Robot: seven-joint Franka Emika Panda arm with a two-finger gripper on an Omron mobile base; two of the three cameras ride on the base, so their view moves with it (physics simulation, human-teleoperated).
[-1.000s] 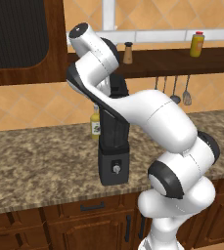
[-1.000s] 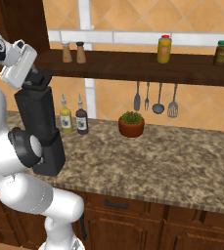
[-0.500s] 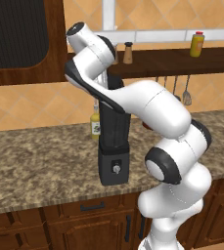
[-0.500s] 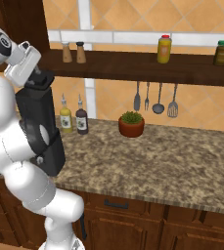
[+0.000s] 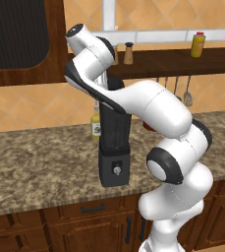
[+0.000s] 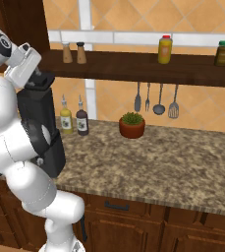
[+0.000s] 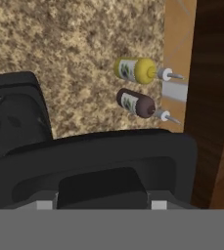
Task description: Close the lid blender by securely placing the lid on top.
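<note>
carrying the lid [image 7: 99, 171] over the blender [image 5: 115, 147], which stands on the counter [image 5: 40, 167] by the yellow bottle [image 5: 96, 124]; gripper [image 6: 41, 78] apparently clamped on the lid, though fingertips hidden, so grip only judged; lid seen above the jar's mouth, seemingly offset toward the wall; next calls for squaring it over the rim, then lowering flat and pressing; against half a second ago, elbow hardly moved, hand barely shifted above the jar.
</note>
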